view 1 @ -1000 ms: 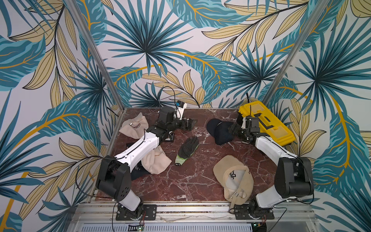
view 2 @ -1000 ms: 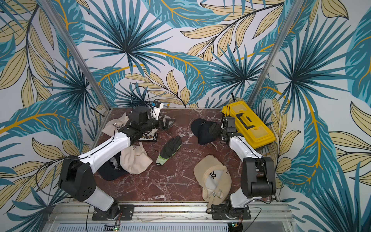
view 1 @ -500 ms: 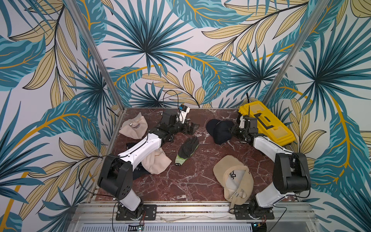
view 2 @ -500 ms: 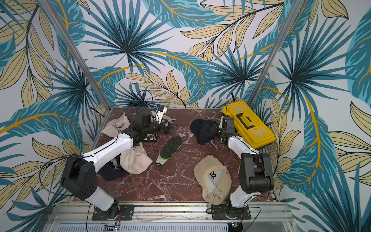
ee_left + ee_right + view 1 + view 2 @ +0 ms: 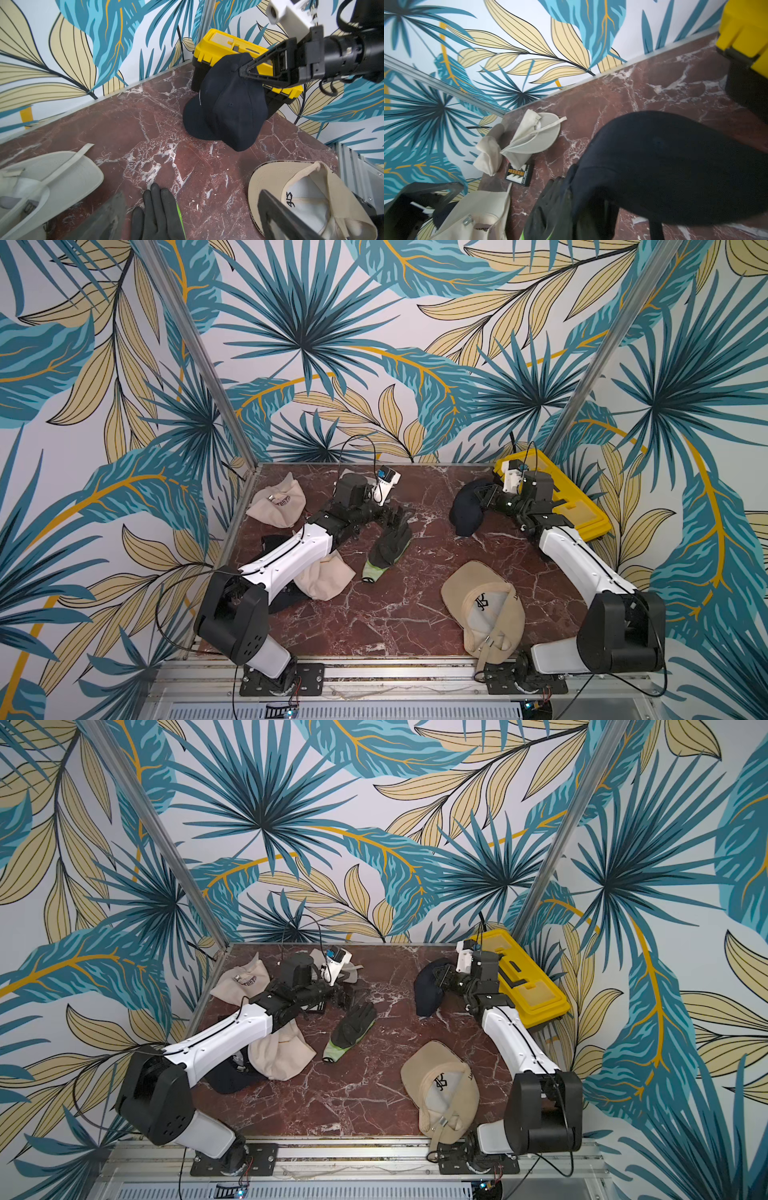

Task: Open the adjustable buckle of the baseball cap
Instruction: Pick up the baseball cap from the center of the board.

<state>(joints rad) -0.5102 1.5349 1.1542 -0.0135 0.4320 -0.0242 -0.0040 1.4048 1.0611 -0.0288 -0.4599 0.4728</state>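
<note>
You can make out what looks like "TOKYO" on the cream cap (image 5: pixel 276 499); the tan cap (image 5: pixel 484 605) bears a black monogram, too small to read.

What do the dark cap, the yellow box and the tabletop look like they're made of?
Dark cap: matte navy woven fabric, likely cotton; stitched panels, eyelets.
Yellow box: moulded plastic, slight sheen, notched edge.
Tabletop: red-brown marble look, white veins; stone or printed laminate, unclear.

Left arm stretched forward well above the table, left gripper (image 5: pixel 399 516) jaws wide apart. Right arm bent inward, right gripper (image 5: pixel 242 71) jaws pinched on navy cap (image 5: pixel 230 108) crown.
</note>
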